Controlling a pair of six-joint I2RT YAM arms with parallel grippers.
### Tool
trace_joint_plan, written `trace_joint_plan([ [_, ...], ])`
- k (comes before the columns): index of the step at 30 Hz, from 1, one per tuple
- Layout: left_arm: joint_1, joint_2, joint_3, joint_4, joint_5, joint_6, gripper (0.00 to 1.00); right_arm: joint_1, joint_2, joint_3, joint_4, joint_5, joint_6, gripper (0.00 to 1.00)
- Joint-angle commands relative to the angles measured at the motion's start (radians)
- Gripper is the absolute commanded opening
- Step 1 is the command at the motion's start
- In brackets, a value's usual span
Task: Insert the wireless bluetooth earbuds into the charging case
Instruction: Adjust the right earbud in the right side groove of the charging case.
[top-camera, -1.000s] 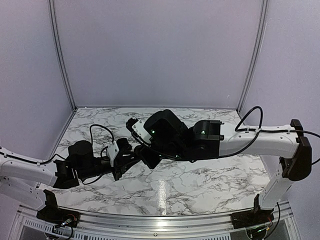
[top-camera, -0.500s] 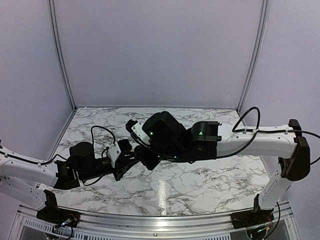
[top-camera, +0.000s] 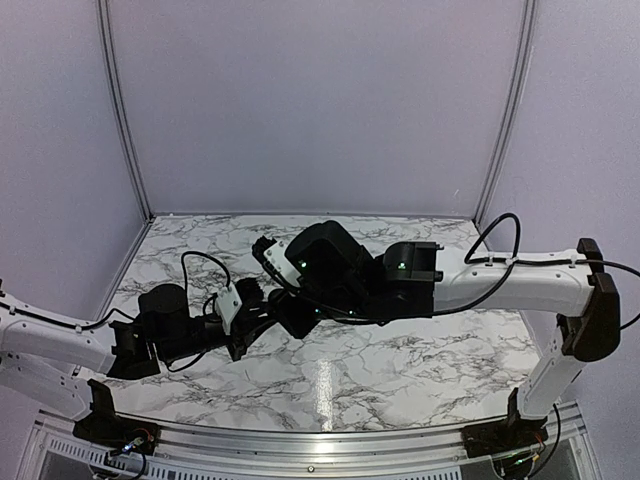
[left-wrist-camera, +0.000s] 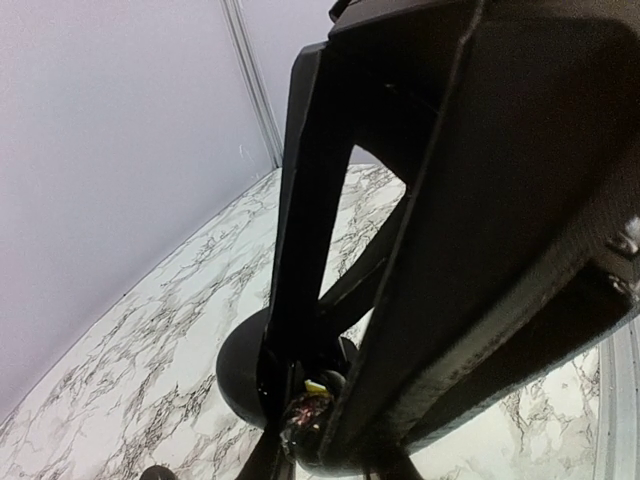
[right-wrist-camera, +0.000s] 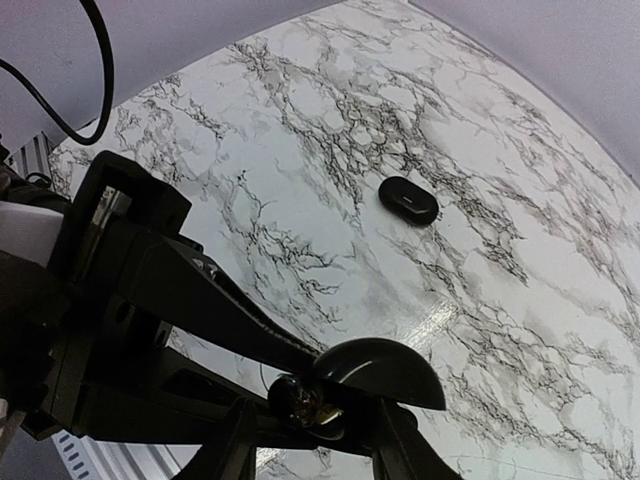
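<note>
one loose earbud (right-wrist-camera: 408, 200) seen only by wrist cameras, left jaws clamping charging case (right-wrist-camera: 375, 372), right jaws parted

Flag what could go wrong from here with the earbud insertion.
1. The open glossy black charging case is pinched only by the left gripper's fingers; a push from the right gripper, open just over it, might twist it loose.
2. Something shiny sits in the case's cavity, but whether it is seated I cannot tell; closing it could jam.
3. A small black oval earbud lies alone on the white marble table, easy to knock away.
</note>
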Motion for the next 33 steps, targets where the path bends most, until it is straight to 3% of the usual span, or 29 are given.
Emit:
trace_joint_plan([
  [1, -0.012, -0.005, 0.034, 0.037, 0.023, 0.014, 0.0, -0.01, -0.016, 0.011, 0.049, 0.015, 0.011, 0.4],
  [15, -0.013, -0.011, 0.035, 0.037, 0.014, 0.008, 0.0, -0.011, 0.008, -0.004, 0.009, 0.117, 0.031, 0.31],
  [33, -0.021, -0.018, 0.031, 0.04, -0.01, 0.027, 0.0, -0.011, 0.028, -0.009, 0.005, 0.093, 0.062, 0.28],
])
